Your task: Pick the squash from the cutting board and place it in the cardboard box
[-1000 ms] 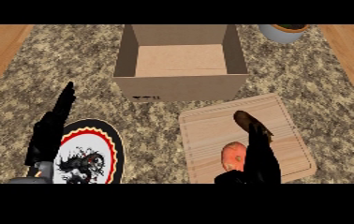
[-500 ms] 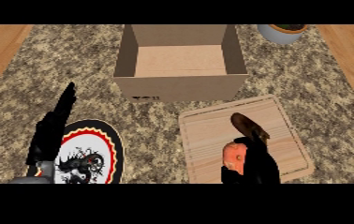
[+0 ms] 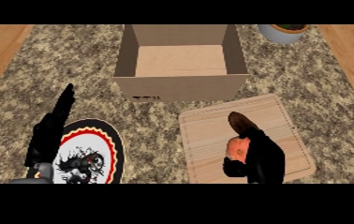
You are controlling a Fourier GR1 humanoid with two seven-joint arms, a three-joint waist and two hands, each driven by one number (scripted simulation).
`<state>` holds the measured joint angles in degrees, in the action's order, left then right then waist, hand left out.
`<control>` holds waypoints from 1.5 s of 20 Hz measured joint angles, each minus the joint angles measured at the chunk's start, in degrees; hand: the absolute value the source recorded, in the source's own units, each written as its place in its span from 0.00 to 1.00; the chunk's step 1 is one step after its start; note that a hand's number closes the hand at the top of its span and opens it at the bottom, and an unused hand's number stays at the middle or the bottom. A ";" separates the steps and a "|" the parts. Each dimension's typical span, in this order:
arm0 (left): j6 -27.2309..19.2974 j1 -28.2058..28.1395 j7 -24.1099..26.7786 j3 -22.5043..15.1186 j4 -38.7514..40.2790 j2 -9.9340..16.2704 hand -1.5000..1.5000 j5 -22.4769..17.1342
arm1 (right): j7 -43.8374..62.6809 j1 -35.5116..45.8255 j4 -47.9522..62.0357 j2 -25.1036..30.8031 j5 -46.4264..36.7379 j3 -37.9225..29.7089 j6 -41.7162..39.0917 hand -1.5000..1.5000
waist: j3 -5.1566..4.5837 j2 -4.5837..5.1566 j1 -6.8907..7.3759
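While its fingers curl round the squash (image 3: 235, 148), the right robot hand (image 3: 259, 158) rests on the cutting board (image 3: 207, 138).

Left black robot hand (image 3: 50, 130) at lower left, fingers straight, pointing up and slightly right, open, holding nothing. Right black robot hand (image 3: 259, 155) at lower right, fingers curled round orange squash (image 3: 235, 147); brownish item lying above it.

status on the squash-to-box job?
Done: right hand has reached the squash on the cutting board. In hand: fingers curling round it, not yet lifted. Left: lift, carry to the cardboard box, release. Left hand rests open over the plate.
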<state>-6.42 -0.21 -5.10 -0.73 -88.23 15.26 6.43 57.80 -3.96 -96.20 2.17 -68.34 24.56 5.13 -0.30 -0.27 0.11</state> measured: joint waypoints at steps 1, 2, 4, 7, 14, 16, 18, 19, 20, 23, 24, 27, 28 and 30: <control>0.08 0.11 0.21 -0.26 -0.09 -0.19 0.50 0.03 | -2.81 2.26 0.64 1.82 1.36 -0.67 -1.37 1.00 | 0.08 0.21 0.60; 0.41 0.45 0.23 -0.64 -0.15 -0.28 0.50 0.02 | -5.98 4.43 1.31 3.73 2.39 -0.76 -2.69 1.00 | 0.17 0.52 1.42; 0.91 1.31 0.53 -1.26 -0.40 -0.33 0.50 0.09 | -12.30 8.31 2.36 7.14 3.74 0.25 -5.17 1.00 | 0.31 1.28 3.71; 1.63 2.25 0.66 -2.33 -0.62 -0.67 0.50 0.11 | -21.89 13.27 3.30 11.95 5.56 2.07 -8.16 1.00 | 0.48 2.25 6.68; 2.24 3.93 0.45 -3.69 -0.76 -1.16 0.50 0.49 | -45.56 24.98 7.15 23.29 13.96 -1.32 -11.91 1.00 | 0.71 3.04 8.36; 2.09 4.42 0.26 -3.87 -0.73 -1.39 0.50 0.67 | -52.39 27.92 8.53 25.22 18.14 -3.55 -12.67 1.00 | 0.78 3.12 8.17; 2.09 4.65 0.12 -4.01 -0.54 -1.47 0.50 0.80 | -58.88 30.57 9.73 25.90 23.38 -6.10 -13.59 1.00 | 0.84 3.19 8.03; 2.04 4.74 0.07 -4.03 -0.53 -1.45 0.50 0.92 | -62.08 31.85 10.42 26.08 26.19 -7.44 -14.26 1.00 | 0.86 3.14 7.94; 2.06 4.72 0.06 -3.98 -0.51 -1.44 0.50 0.88 | -65.24 32.99 11.15 26.08 29.16 -8.81 -15.03 1.00 | 0.86 3.09 7.86; 1.92 4.99 -0.15 -4.01 -0.36 -1.52 0.50 1.07 | -74.21 36.87 14.41 26.71 37.52 -12.85 -18.84 1.00 | 0.82 3.00 7.58; 1.83 5.24 -0.30 -3.92 -0.24 -1.51 0.50 1.13 | -77.03 38.35 15.81 27.01 40.14 -14.14 -20.50 1.00 | 0.79 2.96 7.45; 1.44 5.25 -0.26 -4.04 0.19 -1.85 0.50 1.48 | -84.83 43.20 21.60 28.21 46.61 -17.46 -26.02 1.00 | 0.65 2.78 7.18; 1.47 5.50 -0.31 -3.62 0.56 -1.64 0.50 1.34 | -87.31 44.96 23.78 28.76 48.33 -18.42 -27.94 1.00 | 0.60 2.71 6.95; 1.35 5.06 -0.01 -3.61 1.00 -1.67 0.50 1.55 | -91.21 48.81 28.68 29.77 50.91 -19.91 -31.50 1.00 | 0.52 2.54 6.80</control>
<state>-5.07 4.85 -5.11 -4.34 -87.23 13.59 7.98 -33.41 44.85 -67.52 31.94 -17.44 4.65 -26.37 0.21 2.27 6.91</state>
